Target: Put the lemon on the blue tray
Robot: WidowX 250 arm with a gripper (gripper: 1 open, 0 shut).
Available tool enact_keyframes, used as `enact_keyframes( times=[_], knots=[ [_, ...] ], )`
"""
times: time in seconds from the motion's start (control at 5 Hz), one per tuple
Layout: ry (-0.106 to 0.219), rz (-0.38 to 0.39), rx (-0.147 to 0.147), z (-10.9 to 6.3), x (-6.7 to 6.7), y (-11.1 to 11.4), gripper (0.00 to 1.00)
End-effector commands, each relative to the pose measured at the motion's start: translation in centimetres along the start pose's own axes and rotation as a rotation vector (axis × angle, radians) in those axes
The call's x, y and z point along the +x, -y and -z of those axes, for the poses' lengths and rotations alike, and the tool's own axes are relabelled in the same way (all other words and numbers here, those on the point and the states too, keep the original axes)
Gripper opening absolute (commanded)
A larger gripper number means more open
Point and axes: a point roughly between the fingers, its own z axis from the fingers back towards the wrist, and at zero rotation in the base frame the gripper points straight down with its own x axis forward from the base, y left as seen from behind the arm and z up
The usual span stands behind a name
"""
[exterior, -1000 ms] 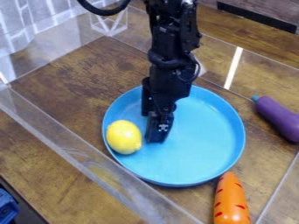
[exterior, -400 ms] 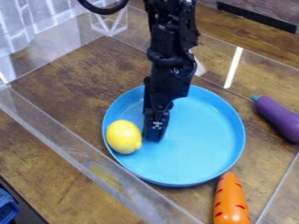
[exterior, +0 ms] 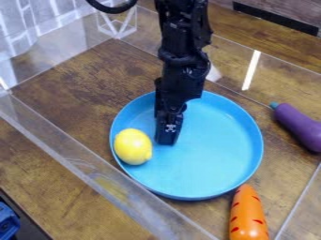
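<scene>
Camera view, looking down at an angle onto a wooden tabletop (exterior: 51, 108) walled by clear panels, gives a fairly plain reading of progress. 1 lemon (exterior: 131, 146) lies inside the blue tray (exterior: 226, 141), on its left part, close against the raised rim on the near-left side. It rests on the tray floor by itself, so the placing looks done as far as this view tells.

Just right of the lemon and a little farther back, the gripper (exterior: 167, 130) hangs over the tray, pointing down. Its jaws hold nothing and stand apart, and the lemon is clear of them, with a small strip of blue showing between the 2. What seems left is only for the arm to lift away from the tray without nudging the fruit; whether the fingertips touch the tray floor I cannot tell.

Bright yellow, smooth and roundish-oval, the lemon has a soft highlight on top and is far smaller than the tray, which is round, bright blue and shallow.

Outside the tray, a purple eggplant (exterior: 301, 125) sits to the far right, and an orange carrot (exterior: 247, 214) lies at the near right, its end just beside the rim. Neither is on the tray.
</scene>
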Motion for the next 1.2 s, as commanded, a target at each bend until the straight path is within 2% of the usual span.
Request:
enact_keyframes(
  times=[0.0, 0.2, 0.6, 1.0],
  knots=[
    [-0.013, -0.058, -0.019, 0.7, -1.9, -0.4, 1.00],
    [-0.019, -0.092, -0.027, 0.9, -3.1, -0.5, 1.00],
    [-0.035, -0.133, -0.040, 1.1, -4.4, -0.2, 1.00],
    [-0.055, -0.157, -0.048, 1.3, -4.5, -0.6, 1.00]
  ],
)
